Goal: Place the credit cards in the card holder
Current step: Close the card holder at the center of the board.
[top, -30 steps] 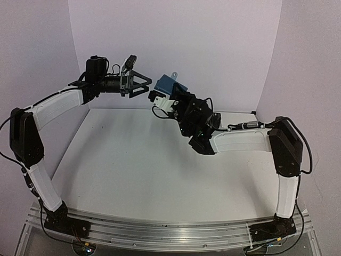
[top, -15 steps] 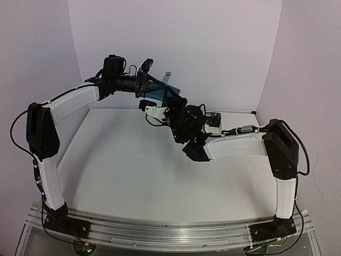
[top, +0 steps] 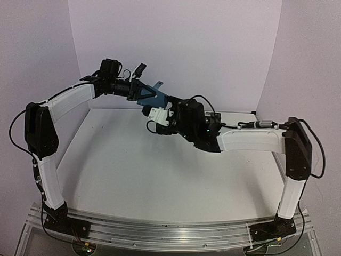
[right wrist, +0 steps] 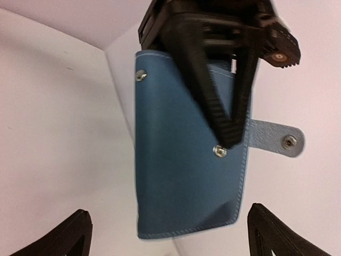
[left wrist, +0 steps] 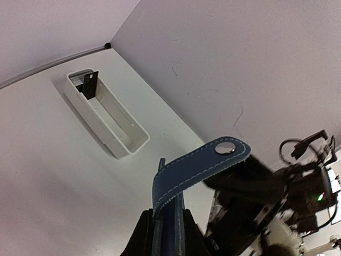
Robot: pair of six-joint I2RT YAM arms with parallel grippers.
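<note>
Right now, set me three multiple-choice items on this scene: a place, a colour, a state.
1. Where is the card holder? A) flat on the table B) raised, clamped in the left gripper C) inside the white tray
2. What colour is it? A) blue B) red C) black
3. How is the right gripper? A) shut on a card B) shut on the holder C) open, empty
1 B: the left wrist view shows it between that gripper's fingers. 2 A: blue in every view. 3 C: its fingertips stand wide apart.
</note>
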